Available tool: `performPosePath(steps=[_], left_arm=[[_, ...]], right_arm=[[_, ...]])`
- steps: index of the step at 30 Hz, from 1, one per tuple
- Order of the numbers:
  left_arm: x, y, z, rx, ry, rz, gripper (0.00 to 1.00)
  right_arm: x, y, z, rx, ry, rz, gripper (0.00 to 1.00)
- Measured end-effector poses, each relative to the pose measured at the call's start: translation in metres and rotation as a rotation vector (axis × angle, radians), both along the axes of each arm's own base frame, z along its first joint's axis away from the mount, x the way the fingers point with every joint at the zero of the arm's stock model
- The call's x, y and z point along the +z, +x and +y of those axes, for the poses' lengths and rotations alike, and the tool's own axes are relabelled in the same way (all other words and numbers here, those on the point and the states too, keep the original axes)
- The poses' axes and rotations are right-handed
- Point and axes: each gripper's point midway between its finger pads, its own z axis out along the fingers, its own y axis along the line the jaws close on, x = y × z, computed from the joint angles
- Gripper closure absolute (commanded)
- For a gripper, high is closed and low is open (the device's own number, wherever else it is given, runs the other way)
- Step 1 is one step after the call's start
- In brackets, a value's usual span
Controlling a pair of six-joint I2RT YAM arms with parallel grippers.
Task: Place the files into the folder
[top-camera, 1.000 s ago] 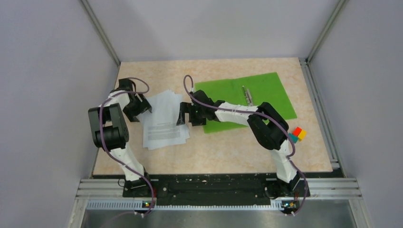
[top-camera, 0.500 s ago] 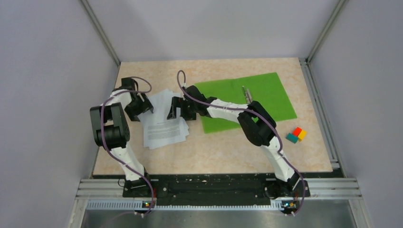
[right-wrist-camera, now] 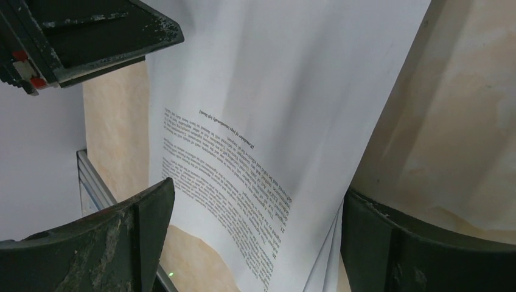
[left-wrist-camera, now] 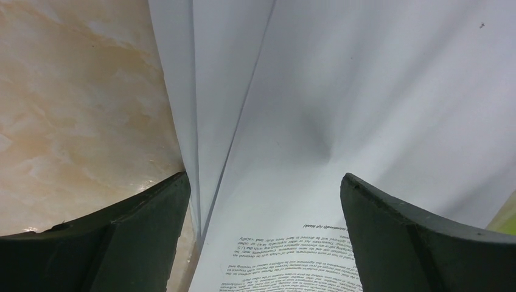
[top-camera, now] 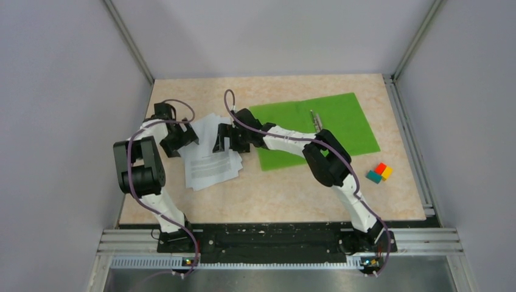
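Top external: our left gripper (top-camera: 186,136) and right gripper (top-camera: 220,141), fingers spread, flank the papers (top-camera: 210,161) beside the folder (top-camera: 328,131). We likely pinch next.

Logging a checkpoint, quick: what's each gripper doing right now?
Left gripper: open, over the files, gripping nothing.
Right gripper: open, over the files too, gripping nothing.

A beige marbled table (top-camera: 292,194) is filling the overhead view. Three small blocks (top-camera: 379,172), red, yellow and teal, are sitting touching one another near its right edge. Grey walls (top-camera: 61,91) are enclosing it, and a metal rail (top-camera: 429,238) is running along the near edge.
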Motion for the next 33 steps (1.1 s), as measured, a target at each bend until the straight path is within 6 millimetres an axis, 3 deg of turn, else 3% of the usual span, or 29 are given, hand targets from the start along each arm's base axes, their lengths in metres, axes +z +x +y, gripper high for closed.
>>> performPosePath(steps=[8,15,20,22,26,29,31,33], left_arm=[[0.002,0.000,-0.001,0.022,-0.023,-0.052,0.02],[0.005,0.002,-0.014,0.006,-0.072,-0.059,0.11],[0.004,0.003,-0.019,0.004,-0.100,-0.059,0.12],[0.004,0.003,-0.020,0.004,-0.104,-0.058,0.12],[0.005,0.003,-0.020,0.002,-0.109,-0.057,0.13],[0.006,0.003,-0.022,-0.003,-0.120,-0.058,0.13],[0.006,0.003,-0.023,-0.005,-0.125,-0.058,0.13],[0.007,0.003,-0.025,-0.009,-0.133,-0.056,0.12]], right_arm=[[0.001,0.005,0.006,0.048,-0.012,-0.031,0.04],[0.001,0.007,0.013,0.107,0.008,-0.035,0.04],[0.002,0.005,0.014,0.138,0.023,-0.036,0.09],[0.001,0.006,0.013,0.137,0.024,-0.035,0.19],[-0.005,0.010,0.004,0.121,0.020,-0.033,0.60],[-0.016,0.011,-0.009,0.099,-0.001,-0.003,0.85],[-0.021,0.014,-0.017,0.084,-0.013,0.011,0.96],[-0.023,0.016,-0.022,0.076,-0.025,0.016,1.00]])
